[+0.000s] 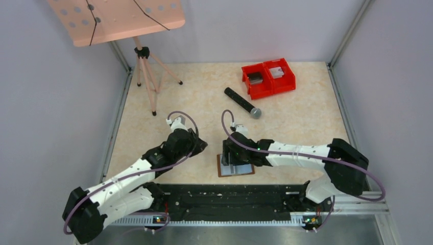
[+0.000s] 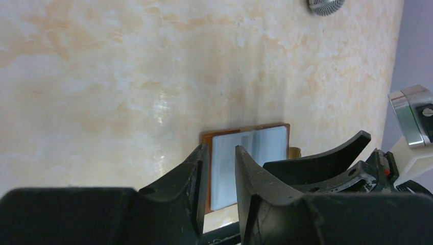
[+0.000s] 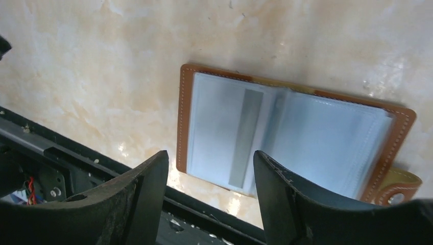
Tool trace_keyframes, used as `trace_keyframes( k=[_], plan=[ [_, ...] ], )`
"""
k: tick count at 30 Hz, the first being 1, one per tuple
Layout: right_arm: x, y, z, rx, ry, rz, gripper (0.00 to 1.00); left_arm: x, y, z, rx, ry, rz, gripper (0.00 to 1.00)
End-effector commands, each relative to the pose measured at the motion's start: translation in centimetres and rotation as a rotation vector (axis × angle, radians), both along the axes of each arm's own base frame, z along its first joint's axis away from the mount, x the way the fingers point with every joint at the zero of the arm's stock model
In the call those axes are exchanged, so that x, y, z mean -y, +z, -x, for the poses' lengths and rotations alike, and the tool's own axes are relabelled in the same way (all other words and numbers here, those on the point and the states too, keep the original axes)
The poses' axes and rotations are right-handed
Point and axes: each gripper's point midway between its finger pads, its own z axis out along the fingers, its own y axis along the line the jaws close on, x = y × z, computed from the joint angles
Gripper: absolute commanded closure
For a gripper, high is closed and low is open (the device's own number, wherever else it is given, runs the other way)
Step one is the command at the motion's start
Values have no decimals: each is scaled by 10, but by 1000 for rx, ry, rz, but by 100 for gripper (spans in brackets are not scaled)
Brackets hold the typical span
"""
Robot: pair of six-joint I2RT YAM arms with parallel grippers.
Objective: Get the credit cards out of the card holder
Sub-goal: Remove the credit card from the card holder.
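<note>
The card holder (image 1: 236, 167) lies spread open on the table close to the front rail, brown border around grey-blue pockets (image 3: 291, 135). Through its left pocket shows a pale card with a grey stripe (image 3: 245, 138). My right gripper (image 1: 233, 154) hovers just over the holder, jaws open and empty (image 3: 210, 163), apart from the leather. My left gripper (image 1: 198, 145) is to the holder's left, jaws a narrow gap apart with nothing between them (image 2: 221, 158); the holder (image 2: 255, 153) lies beyond its fingertips. The little brown tab (image 3: 401, 186) sticks out at one edge.
Twin red bins (image 1: 268, 77) stand at the back right. A black microphone (image 1: 242, 102) lies between them and the arms. A tripod music stand (image 1: 145, 76) fills the back left. The black rail (image 1: 230, 196) runs just in front of the holder.
</note>
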Motion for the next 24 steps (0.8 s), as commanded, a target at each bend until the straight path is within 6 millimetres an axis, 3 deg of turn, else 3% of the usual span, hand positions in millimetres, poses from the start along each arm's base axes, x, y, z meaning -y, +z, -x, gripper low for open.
trace_keyframes(
  k=[1,15,24],
  plan=[
    [-13,3,-5,33,-10,86,37,-33,-10,1,34,108,-69,68],
    [-7,-40,-1,11,34,352,36,-43,-9,9,65,123,-36,67],
    [-9,-36,-1,25,27,312,45,-34,-11,8,56,94,-28,66]
  ],
)
